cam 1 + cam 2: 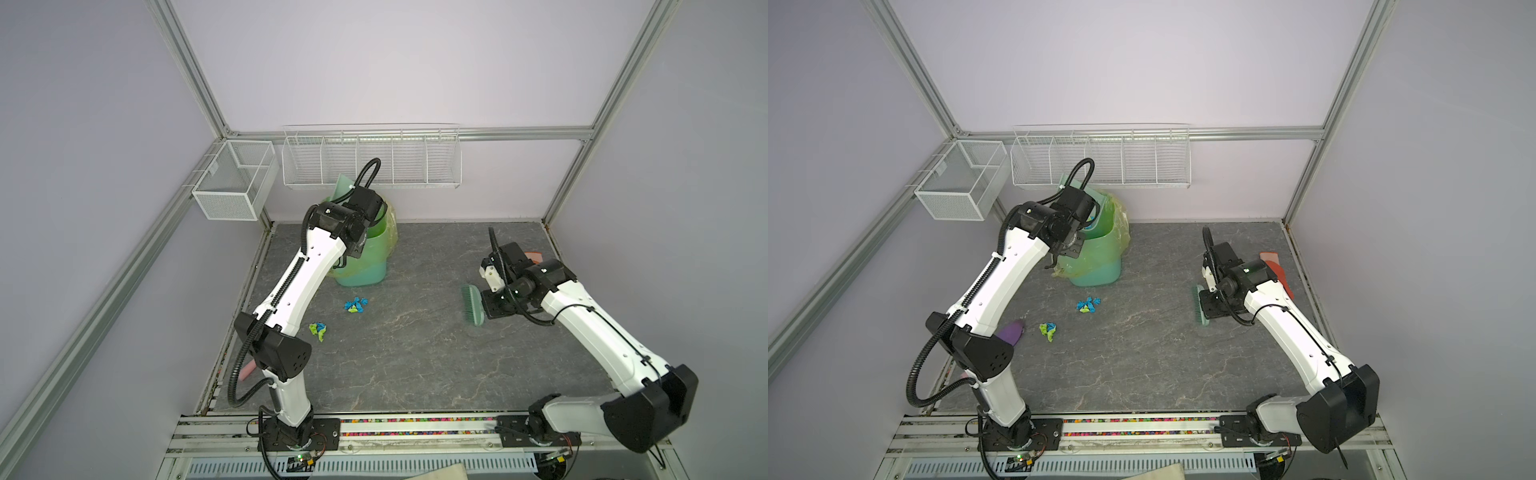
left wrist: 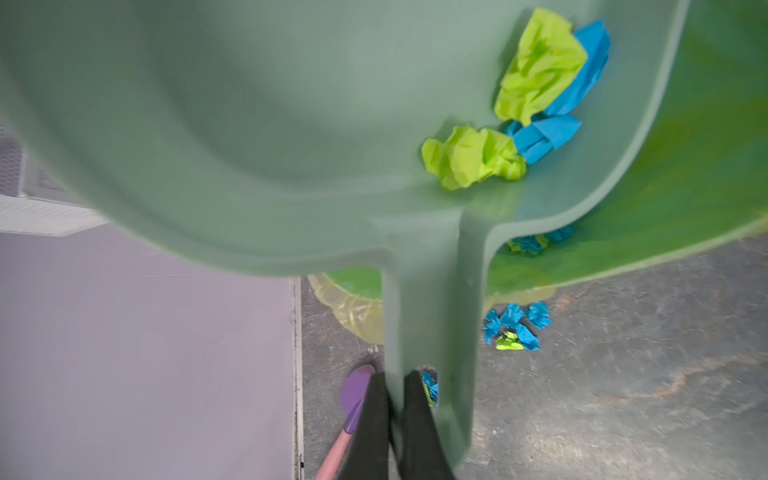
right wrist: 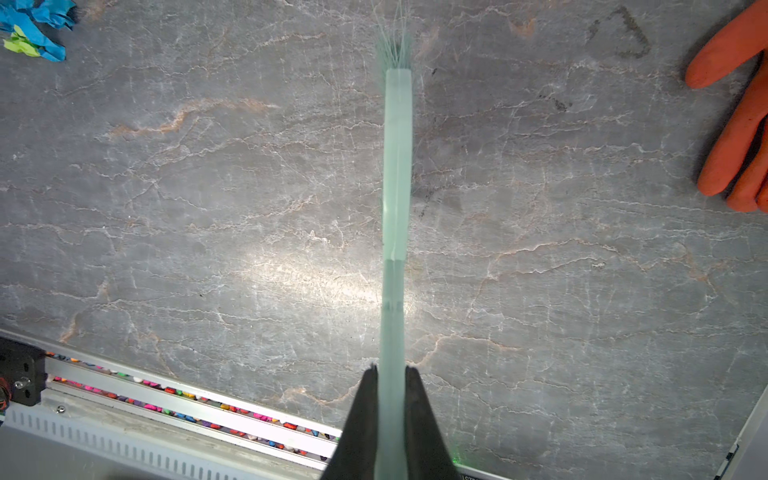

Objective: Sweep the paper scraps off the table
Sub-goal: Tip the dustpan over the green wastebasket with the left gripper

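On the dark veined table (image 1: 415, 365) lie two small heaps of paper scraps, one mostly blue (image 1: 355, 304) and one lime-green and blue (image 1: 318, 330), both in front of a green bin (image 1: 365, 270). My left gripper (image 2: 392, 379) is shut on the handle of a green dustpan (image 2: 249, 124), tilted above the bin. More scraps (image 2: 536, 95) rest inside the pan, and a few show in the bin (image 2: 532, 243). My right gripper (image 3: 391, 370) is shut on the handle of a pale green brush (image 3: 397, 166), held just above the table at the right (image 1: 471, 305).
An orange glove (image 3: 739, 124) lies near the right edge behind the right arm. A purple spatula (image 1: 1010, 332) with a pink handle lies at the left edge under the left arm. Wire baskets (image 1: 370, 162) hang on the back wall. A front rail (image 1: 415, 422) holds coloured bits.
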